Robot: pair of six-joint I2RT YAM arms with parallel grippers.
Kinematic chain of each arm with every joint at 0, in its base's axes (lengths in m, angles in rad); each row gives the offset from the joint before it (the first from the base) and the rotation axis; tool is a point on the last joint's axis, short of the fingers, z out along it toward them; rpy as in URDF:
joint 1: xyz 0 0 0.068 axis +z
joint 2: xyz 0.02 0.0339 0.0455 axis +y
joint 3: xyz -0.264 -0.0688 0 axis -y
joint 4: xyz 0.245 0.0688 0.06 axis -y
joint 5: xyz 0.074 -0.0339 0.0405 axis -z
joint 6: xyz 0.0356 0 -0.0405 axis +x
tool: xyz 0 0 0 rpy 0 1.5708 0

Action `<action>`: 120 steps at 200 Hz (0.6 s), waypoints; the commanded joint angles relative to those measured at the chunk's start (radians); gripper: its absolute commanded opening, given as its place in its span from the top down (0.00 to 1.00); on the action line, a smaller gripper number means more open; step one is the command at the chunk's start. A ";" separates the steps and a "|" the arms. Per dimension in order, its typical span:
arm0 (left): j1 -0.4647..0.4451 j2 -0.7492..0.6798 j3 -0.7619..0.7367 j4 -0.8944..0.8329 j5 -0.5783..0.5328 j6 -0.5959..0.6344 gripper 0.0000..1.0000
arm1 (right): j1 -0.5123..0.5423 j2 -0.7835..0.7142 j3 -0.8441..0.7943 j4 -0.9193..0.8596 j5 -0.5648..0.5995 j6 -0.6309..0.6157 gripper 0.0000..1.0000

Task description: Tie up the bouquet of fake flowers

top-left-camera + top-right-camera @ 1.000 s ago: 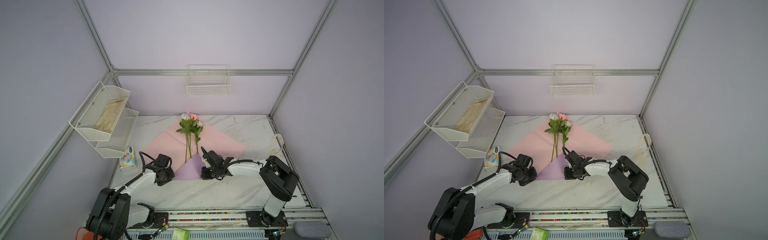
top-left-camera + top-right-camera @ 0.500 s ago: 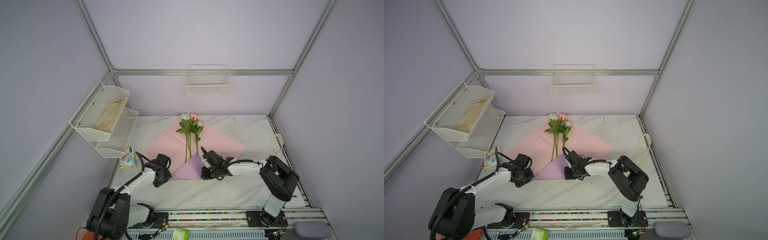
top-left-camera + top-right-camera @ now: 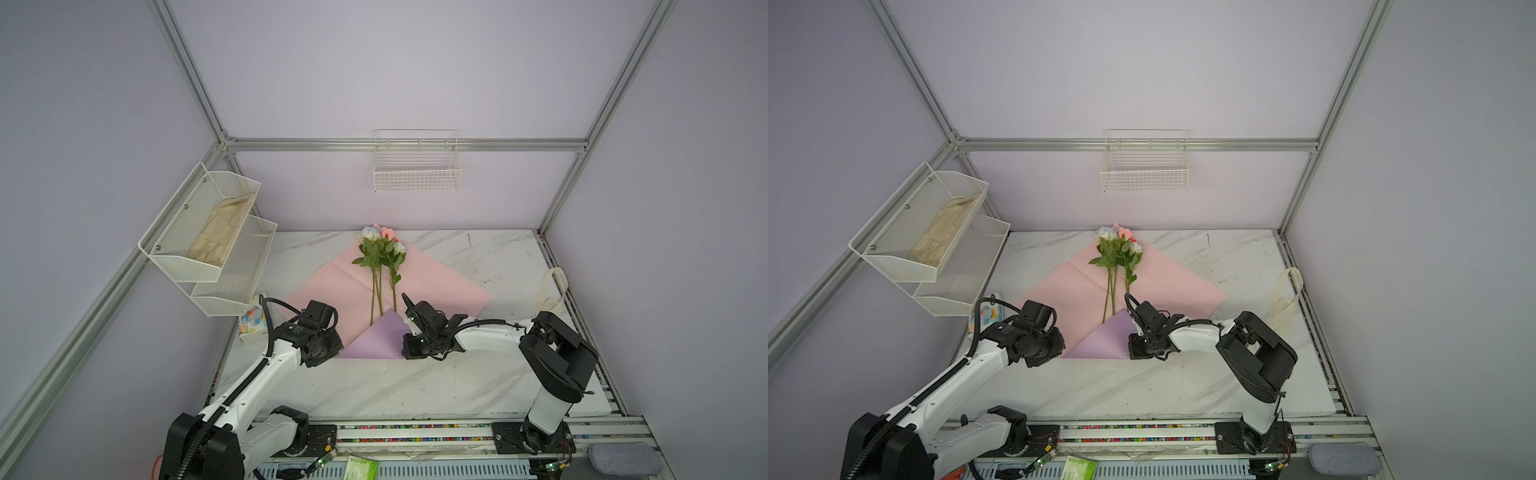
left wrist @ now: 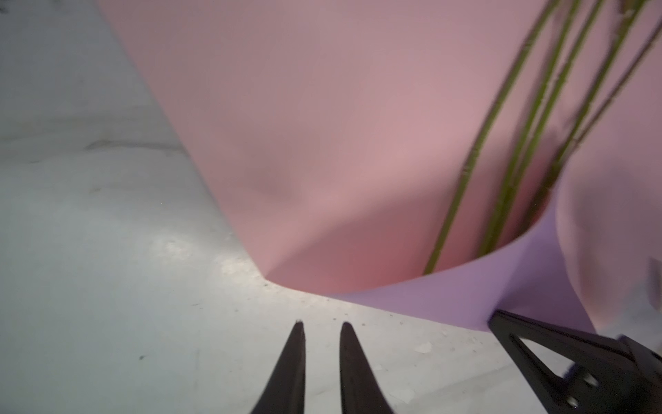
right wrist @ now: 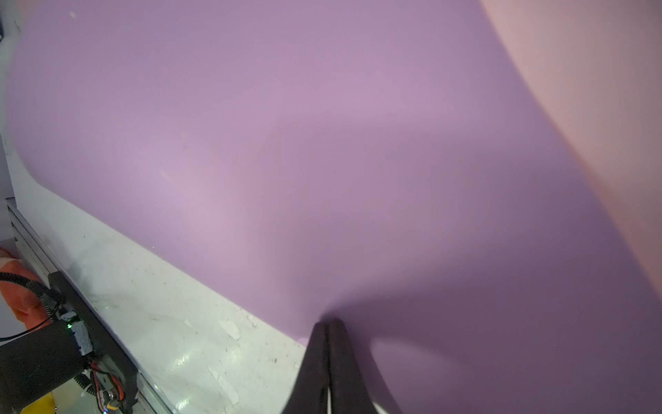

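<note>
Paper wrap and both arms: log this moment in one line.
left fingers: slightly apart, empty, over white marble table | right fingers: shut on lilac flap of pink-and-lilac paper sheet | bouquet of fake flowers: stem ends under flap, untied

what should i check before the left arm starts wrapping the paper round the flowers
1. right end effector shut on lilac flap edge: ok
2. left end effector open, empty, over bare table: ok
3. bouquet lower end tucked under flap: ok
4. pink paper side corners wrapped round bouquet: not ok, lying flat
5. cream ribbon at table's right edge, reachable: cannot tell
</note>
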 commanded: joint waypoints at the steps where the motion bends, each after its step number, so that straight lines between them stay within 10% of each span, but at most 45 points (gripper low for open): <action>1: -0.083 0.063 0.093 0.168 0.181 0.076 0.78 | 0.002 0.028 0.000 -0.088 0.045 0.012 0.92; 45: -0.239 0.290 0.179 0.324 0.263 0.093 0.77 | 0.000 0.025 -0.001 -0.090 0.043 0.015 0.92; 120: -0.253 0.459 0.114 0.410 0.258 0.080 0.79 | 0.001 0.005 0.024 -0.109 0.031 0.014 0.91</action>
